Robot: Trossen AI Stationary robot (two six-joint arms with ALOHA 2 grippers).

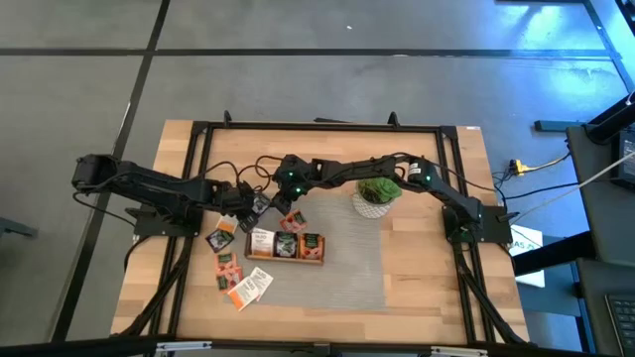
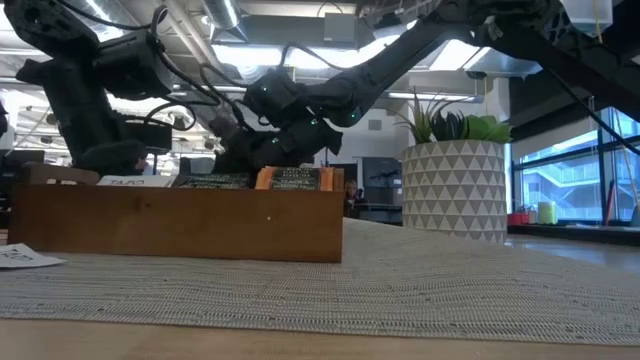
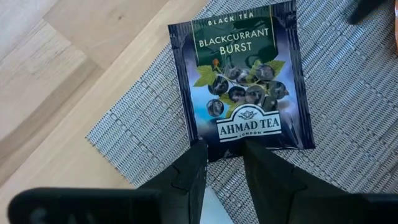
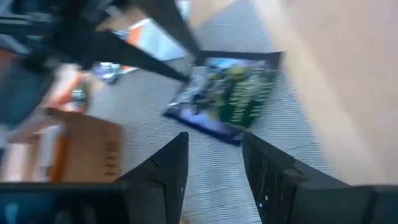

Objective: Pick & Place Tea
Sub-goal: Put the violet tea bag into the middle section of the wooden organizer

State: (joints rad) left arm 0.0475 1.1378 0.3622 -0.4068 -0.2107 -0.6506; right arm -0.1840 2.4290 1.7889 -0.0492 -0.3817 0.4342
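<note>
At frame centre in the high view we see the grey woven mat, the wooden tray on its left part, and loose tea sachets lower left of the tray. Above the tray, our left gripper stands part open at the Blackcurrant Burst sachet's edge over the mat corner. Our right gripper, beside it, stands open and empty.

A dark blackcurrant tea sachet lies flat on the grey mat's corner. More sachets stand in the wooden tray; several orange, white and dark ones lie scattered nearby, seemingly on bare wood.
</note>
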